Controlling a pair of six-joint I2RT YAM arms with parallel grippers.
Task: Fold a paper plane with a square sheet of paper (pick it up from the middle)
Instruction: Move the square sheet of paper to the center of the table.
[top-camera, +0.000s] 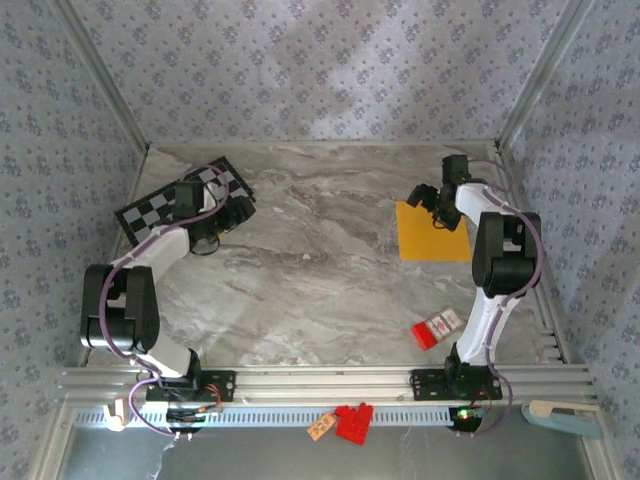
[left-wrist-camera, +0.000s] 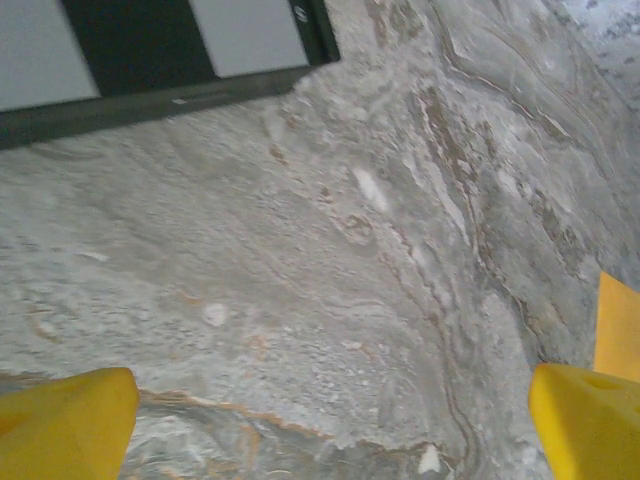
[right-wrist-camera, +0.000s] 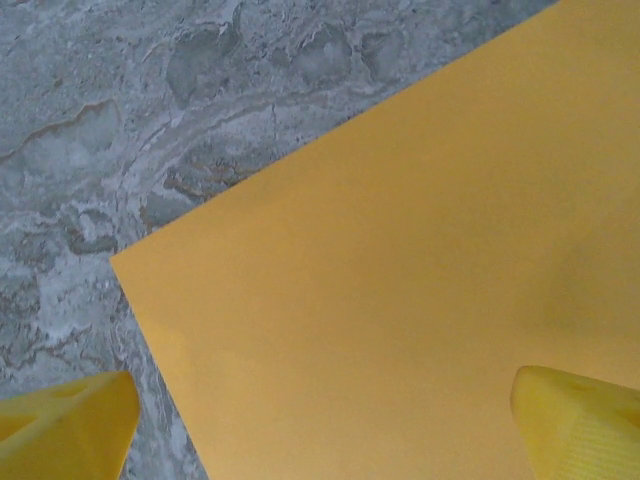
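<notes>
Top external, right arm (top-camera: 492, 255) bent over orange sheet (top-camera: 425, 243), fingers (right-wrist-camera: 70, 420) spread

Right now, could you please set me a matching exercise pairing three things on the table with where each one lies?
Things:
1. square sheet of paper
2. checkered board
3. red block

Places:
A. far-left part of the table
B. just ahead of the right arm's base
C. right side, further back, lying flat

Pairs: 1-C; 2-A; 3-B
</notes>
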